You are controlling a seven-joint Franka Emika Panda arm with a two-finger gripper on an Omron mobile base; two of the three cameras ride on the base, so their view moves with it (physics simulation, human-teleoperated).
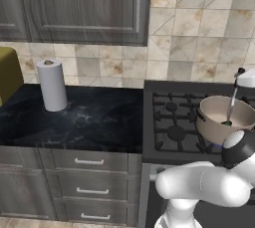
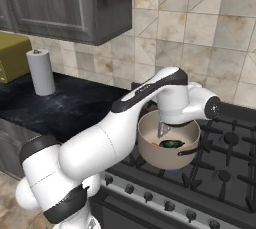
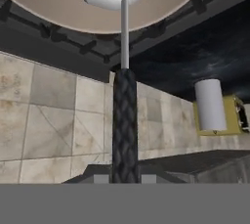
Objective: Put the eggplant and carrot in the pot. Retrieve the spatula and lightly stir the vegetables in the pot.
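- Kitchen scene: gas stove [image 2: 220,158] beside a black marble counter [image 1: 89,117], tiled wall behind.
- Gripper [image 3: 125,176] is clamped tight on the spatula [image 3: 125,120] handle, head down in the pot [image 2: 150,155].
- Eggplant [image 2: 171,144] and carrot [image 2: 155,144] lie inside the pot.
- Stir in gentle, small circles, keeping off the pot wall.
- Left of the pot, a paper towel roll [image 1: 52,85] stands on the counter.

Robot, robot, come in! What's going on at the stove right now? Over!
Claw shut on dark-handled silver spatula, head down inside tan round metal pot. Dark eggplant and orange carrot in pot. Nothing blocking.
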